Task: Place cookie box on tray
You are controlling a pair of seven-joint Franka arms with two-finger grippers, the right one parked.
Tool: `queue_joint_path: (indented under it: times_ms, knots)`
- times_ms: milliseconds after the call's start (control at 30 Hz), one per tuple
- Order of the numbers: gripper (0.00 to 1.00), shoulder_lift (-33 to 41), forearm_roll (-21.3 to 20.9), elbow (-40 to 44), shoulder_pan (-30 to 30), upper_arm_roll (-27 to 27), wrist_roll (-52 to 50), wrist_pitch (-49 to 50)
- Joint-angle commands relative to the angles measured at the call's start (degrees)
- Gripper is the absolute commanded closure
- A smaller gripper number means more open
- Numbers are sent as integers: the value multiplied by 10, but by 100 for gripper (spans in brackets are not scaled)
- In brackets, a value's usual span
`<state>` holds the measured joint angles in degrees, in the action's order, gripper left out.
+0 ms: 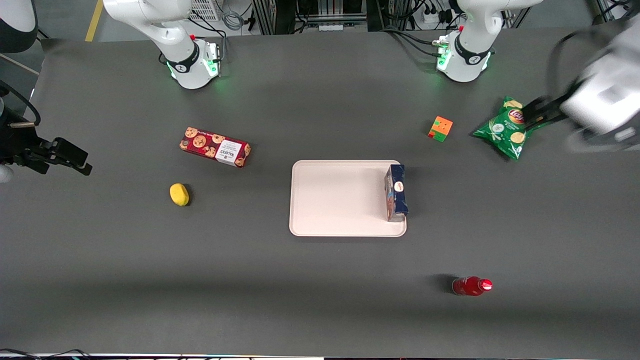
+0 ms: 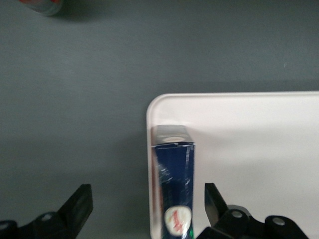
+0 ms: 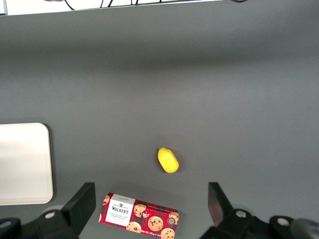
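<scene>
Red box (image 1: 215, 146) printed with chocolate-chip cookies lying toward the parked arm's end of the tabletop (image 1: 320, 300), yellow lump (image 1: 179, 194) just nearer the front camera than it. Then tray (image 1: 340, 197), pale and flat, mid-tabletop. Cookie box (image 1: 396, 192) standing on its long narrow edge inside the tray, hard along the rim at the working arm's end, oval logo up. Small orange-and-green cube (image 1: 440, 128) farther from the front camera, well apart from the tray; red bottle (image 1: 471, 286) lying nearer the camera, also well apart. Green chip bag (image 1: 506, 128) toward the working arm's end, and above it the gripper (image 1: 532, 114), blurred, off the tray. Jaws spread wide in the wrist view (image 2: 148, 209), holding nothing, cookie box (image 2: 173, 184) showing between them but untouched.
</scene>
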<state>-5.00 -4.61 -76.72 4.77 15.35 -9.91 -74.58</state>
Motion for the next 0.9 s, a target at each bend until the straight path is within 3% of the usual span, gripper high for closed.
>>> queue_joint_path:
  times_ms: [0, 333, 867]
  knots:
    - [0, 93, 22, -97, -6, -82, 115, -13]
    - [0, 201, 39, -323, -6, -106, 143, -196]
    - [0, 192, 39, -317, -6, -107, 143, -209]
